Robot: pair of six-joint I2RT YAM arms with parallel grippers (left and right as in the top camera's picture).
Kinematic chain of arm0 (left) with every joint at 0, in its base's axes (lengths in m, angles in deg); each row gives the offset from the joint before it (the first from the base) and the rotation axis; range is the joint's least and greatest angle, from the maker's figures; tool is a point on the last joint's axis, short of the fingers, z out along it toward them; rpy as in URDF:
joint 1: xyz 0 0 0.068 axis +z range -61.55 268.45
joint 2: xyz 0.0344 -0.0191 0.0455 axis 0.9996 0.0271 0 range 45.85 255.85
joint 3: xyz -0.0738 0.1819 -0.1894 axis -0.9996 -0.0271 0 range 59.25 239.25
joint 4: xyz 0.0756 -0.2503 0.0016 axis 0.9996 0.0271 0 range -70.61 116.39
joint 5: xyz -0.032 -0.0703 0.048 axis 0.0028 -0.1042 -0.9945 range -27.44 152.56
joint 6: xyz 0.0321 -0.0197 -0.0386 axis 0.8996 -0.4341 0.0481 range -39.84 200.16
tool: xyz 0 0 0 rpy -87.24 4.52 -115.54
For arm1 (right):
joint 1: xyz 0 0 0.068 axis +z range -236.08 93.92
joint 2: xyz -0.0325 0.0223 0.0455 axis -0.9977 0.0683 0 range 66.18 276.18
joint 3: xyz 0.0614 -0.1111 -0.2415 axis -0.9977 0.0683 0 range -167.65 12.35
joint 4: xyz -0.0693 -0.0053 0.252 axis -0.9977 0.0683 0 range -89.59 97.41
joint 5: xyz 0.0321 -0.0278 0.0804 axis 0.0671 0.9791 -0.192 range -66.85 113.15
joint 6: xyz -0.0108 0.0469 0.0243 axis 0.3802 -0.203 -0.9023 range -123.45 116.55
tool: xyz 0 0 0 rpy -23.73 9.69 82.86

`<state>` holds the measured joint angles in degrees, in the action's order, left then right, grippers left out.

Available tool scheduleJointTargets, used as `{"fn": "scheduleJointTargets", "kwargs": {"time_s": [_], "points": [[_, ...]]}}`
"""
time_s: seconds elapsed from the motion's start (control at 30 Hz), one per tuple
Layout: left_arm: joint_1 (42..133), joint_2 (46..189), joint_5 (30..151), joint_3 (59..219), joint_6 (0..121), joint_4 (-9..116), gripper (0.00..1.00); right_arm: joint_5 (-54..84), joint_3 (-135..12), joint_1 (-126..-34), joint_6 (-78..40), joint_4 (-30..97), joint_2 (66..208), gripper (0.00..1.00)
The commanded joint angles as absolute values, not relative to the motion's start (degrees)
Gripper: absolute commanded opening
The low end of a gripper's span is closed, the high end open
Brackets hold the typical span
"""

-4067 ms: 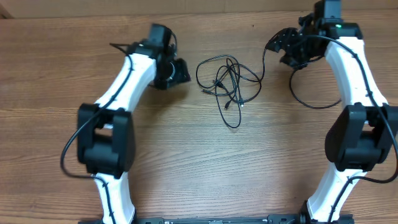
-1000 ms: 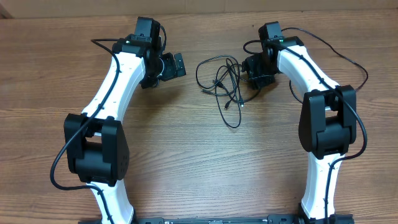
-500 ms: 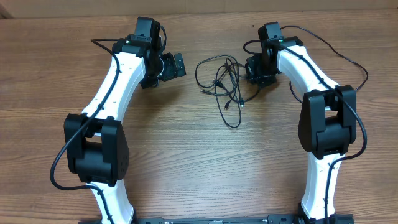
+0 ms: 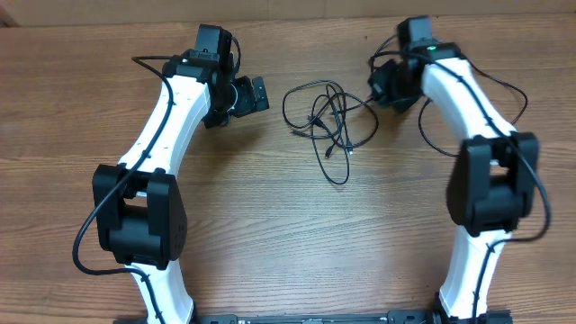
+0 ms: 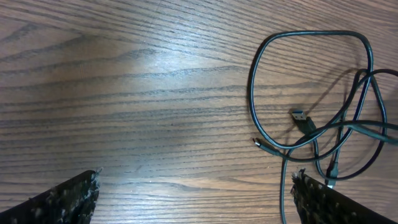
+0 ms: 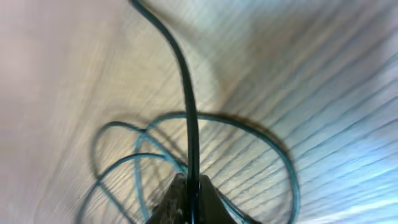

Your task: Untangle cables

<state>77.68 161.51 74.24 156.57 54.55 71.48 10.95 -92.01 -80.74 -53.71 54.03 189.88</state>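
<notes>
The wooden bench [image 4: 270,225] fills the view. The left end effector [image 4: 259,94] sits just left of the tangle, its fingers [image 5: 68,198] spread wide apart and touching nothing. The right end effector [image 4: 380,90], at the tangle's right edge, is clamped together on one strand, which runs straight out from between its tips. The cables [image 4: 326,115] lie looped over each other at the bench's far middle, between the two end effectors, with a silver-tipped plug [image 5: 300,117] among the loops
</notes>
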Motion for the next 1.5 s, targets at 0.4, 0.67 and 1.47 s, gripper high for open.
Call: {"fn": "scheduleJointTargets", "kwargs": {"time_s": [0.4, 0.67, 1.47], "points": [[77.6, 161.5, 73.5, 157.3, 54.4, 71.4, 1.00, 20.8, -94.7, -95.5, -34.4, 58.1, 179.4, 0.04], [77.6, 161.5, 73.5, 157.3, 54.4, 71.4, 1.00, 33.0, -94.6, -102.4, -29.7, 62.3, 179.5, 0.04], [77.6, 161.5, 73.5, 157.3, 54.4, 71.4, 0.99, 47.6, -94.5, -108.8, -28.7, 62.4, 182.3, 0.25]]}}
